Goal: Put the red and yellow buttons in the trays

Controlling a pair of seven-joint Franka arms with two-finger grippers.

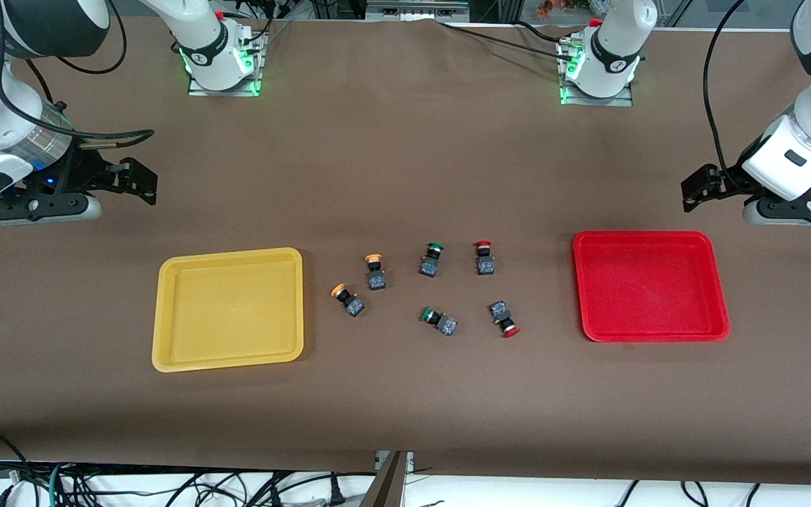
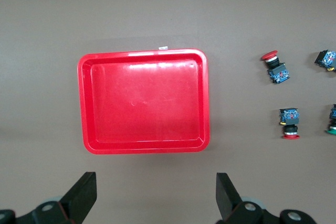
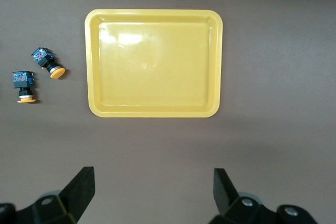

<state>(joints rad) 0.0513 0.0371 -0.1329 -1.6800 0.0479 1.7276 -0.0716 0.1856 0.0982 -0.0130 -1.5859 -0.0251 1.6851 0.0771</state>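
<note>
So nothing is sitting in either tray yet, and the step in hand looks like a first pick. Doing it well is probably a matter of each arm taking the colour next to its own tray, coming straight down over a switch body, and turning the wrist to match how that switch is lying.

Nearest the front camera, the one red button (image 1: 505, 319) and a green button (image 1: 440, 320) are lying tipped over on the tabletop (image 1: 405, 394). A little farther, a yellow button (image 1: 348, 299) is leaning beside the yellow tray (image 1: 229, 361); the red tray (image 1: 650, 334) is resting toward the left arm's end. Farther again, the second yellow button (image 1: 375, 271), another green one (image 1: 431, 259) and the second red button (image 1: 484, 257) are sitting in a loose row.

Farthest, both arms are waiting. The right hand (image 1: 139, 184) is hanging released, holding nothing, over bare tabletop, well apart from the yellow buttons. The left hand (image 1: 695, 190) is likewise spread and holding nothing, well apart from the red ones.
</note>
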